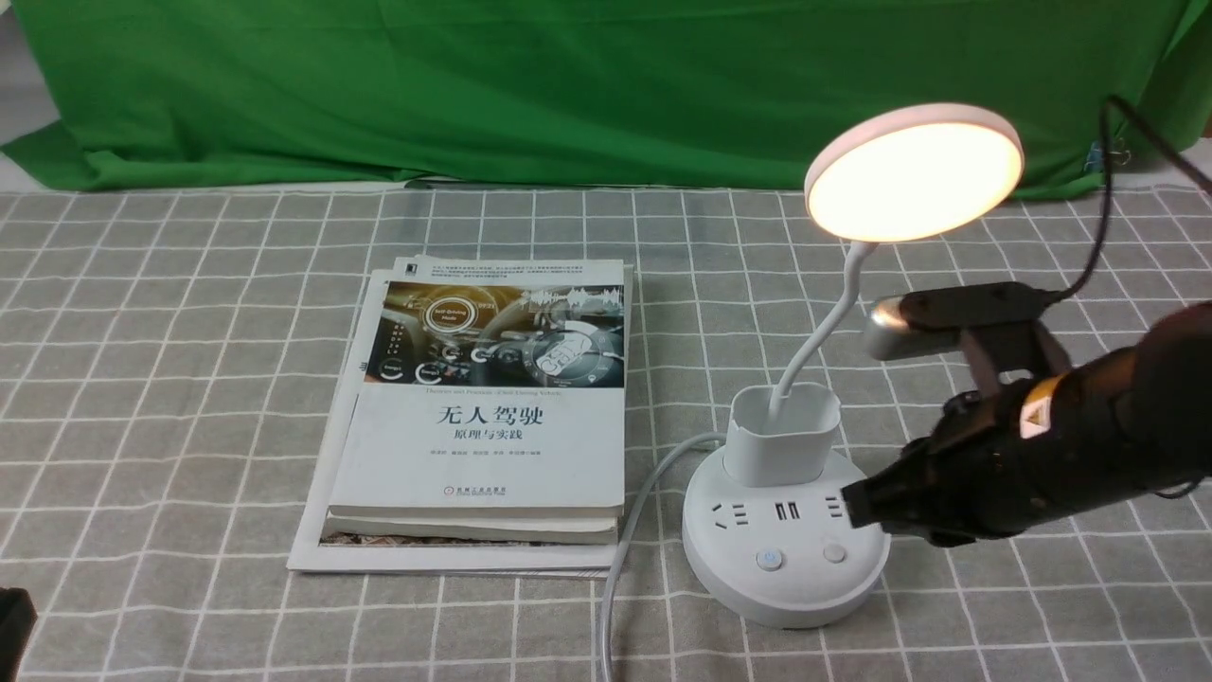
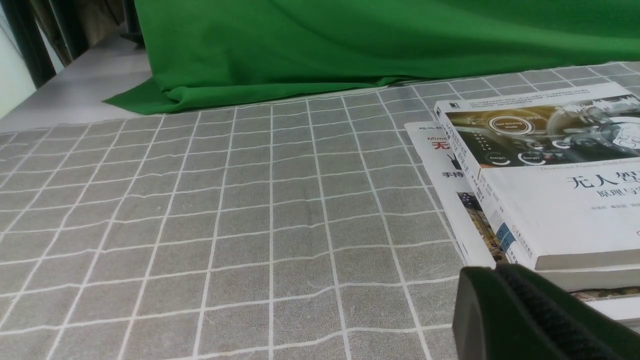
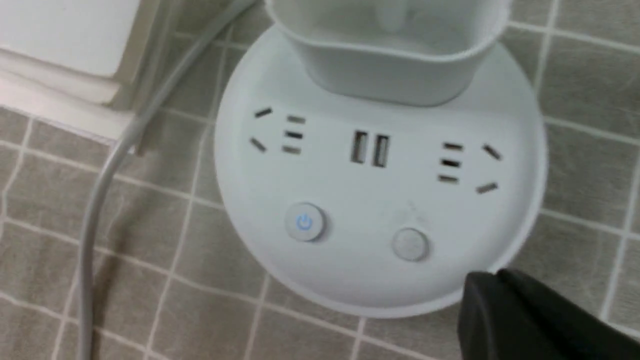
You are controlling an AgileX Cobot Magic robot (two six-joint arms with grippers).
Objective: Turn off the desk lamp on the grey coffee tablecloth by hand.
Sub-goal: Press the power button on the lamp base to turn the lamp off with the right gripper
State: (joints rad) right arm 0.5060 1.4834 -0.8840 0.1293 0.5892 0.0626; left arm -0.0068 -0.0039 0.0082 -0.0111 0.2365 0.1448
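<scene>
Logging front view first: white desk lamp with round socket base [image 1: 786,559] stands on the grey-brown tablecloth with thin white grid lines [image 1: 189,379], right of centre, just beside a stack of white paperback books [image 1: 483,417]. Flat disc head [image 1: 914,172] glows warm; lamp is on. Thin bent neck rises from a small white cup holder [image 1: 784,431] at the back of the base. Pale grey power cable [image 1: 630,516] runs from the base toward the near edge, between books and lamp. Black pointed right gripper [image 1: 857,507] reaches in from the right, jaws closed together with nothing between them, tip at the right-hand rim of the base by the right socket. Plain green backdrop cloth [image 1: 568,85] lies behind. Left wrist view: black ribbed left gripper [image 2: 505,300] sits in the near corner over bare tablecloth, books just beyond; cannot tell whether its jaws are open or closed. Right wrist view: base top fills the picture, round button with blue power symbol [image 3: 305,222] and plain grey round button [image 3: 410,244] side by side, two USB ports [image 3: 370,149] between the sockets. Closed black tip lies at the rim, near the plain button, touching neither button.
</scene>
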